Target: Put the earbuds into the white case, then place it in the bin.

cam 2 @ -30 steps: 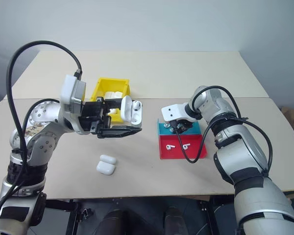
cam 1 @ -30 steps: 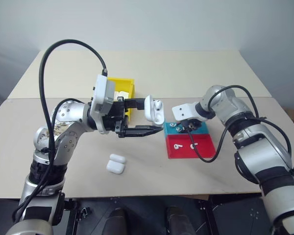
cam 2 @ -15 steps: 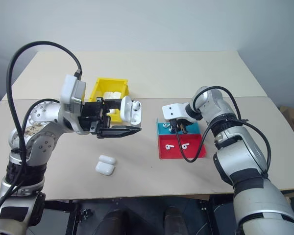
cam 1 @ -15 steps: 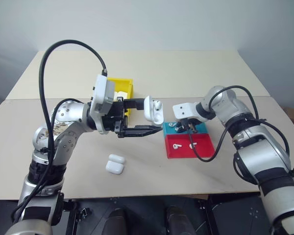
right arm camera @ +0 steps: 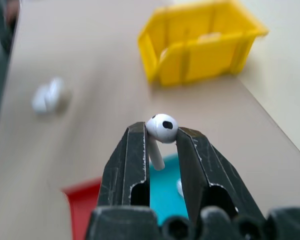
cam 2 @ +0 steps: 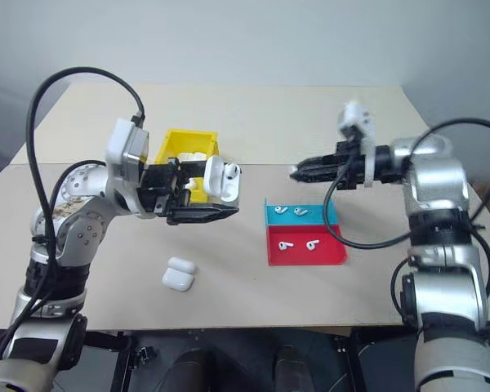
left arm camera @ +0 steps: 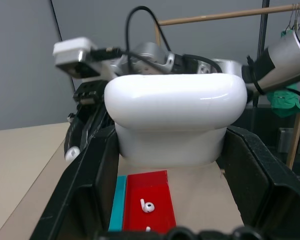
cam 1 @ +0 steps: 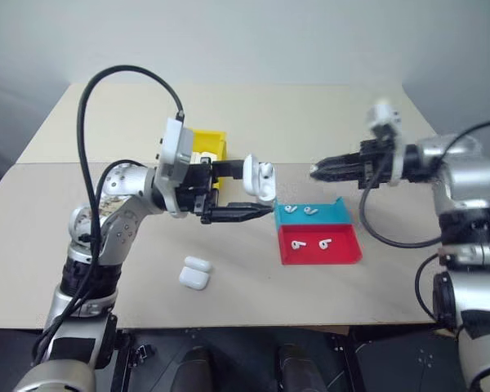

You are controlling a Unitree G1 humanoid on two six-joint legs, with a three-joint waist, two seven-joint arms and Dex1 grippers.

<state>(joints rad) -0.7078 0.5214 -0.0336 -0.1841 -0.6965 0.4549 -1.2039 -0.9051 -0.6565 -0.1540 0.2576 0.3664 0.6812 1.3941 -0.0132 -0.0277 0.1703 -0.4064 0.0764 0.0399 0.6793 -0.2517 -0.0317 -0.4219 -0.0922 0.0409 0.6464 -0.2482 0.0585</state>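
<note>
Above the red-and-blue tray (cam 1: 318, 237), right gripper (right arm camera: 161, 134) pinching one earbud (right arm camera: 160, 130), left gripper (cam 1: 257, 196) clamping open white case (cam 1: 259, 180); insertion, binning pending.

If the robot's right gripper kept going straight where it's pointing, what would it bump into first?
Probably the white case held open in the left gripper. The right gripper, pinching an earbud, points at it across a bare gap, though depth is unclear.
</note>
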